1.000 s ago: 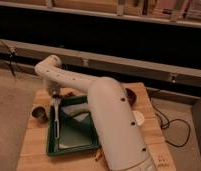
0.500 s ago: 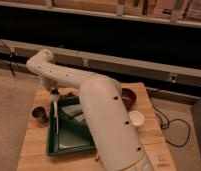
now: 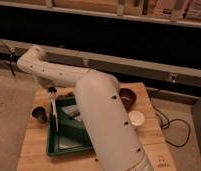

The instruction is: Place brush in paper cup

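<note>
Your gripper (image 3: 52,91) hangs over the green tray (image 3: 69,145), clamped on the brush (image 3: 54,112).

You see the brush hanging nearly upright from the closed fingers, its lower end down over the tray's left side (just right of the dull metal cup (image 3: 39,113)). Your paper cup (image 3: 136,119) sits well apart on the wooden table (image 3: 34,150), right of the arm, below the dark brown bowl (image 3: 127,96).

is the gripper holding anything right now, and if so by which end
Yes. The gripper, shut above the green tray, holds the brush by its upper end; the brush hangs down over the tray. Which end that is cannot be told.
</note>
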Controlling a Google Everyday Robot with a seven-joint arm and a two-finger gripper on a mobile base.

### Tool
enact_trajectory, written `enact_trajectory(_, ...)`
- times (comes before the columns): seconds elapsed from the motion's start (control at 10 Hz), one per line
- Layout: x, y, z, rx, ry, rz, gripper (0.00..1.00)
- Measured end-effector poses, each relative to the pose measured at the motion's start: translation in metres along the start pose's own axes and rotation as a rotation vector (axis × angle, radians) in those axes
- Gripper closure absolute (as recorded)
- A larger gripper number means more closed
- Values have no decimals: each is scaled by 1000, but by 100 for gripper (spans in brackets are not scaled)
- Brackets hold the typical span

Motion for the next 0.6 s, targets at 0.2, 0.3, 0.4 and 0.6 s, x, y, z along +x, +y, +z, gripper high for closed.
enact_trajectory(0.2,-2,-2,-14,-14,23,-6,100)
enact_trajectory(0.3,-5,-1,-20,-17,35,-4,100)
enact_trajectory(0.4,-11,0,-30,-23,51,-1,100)
enact_trajectory(0.6,-20,1,-46,-38,76,7,100)
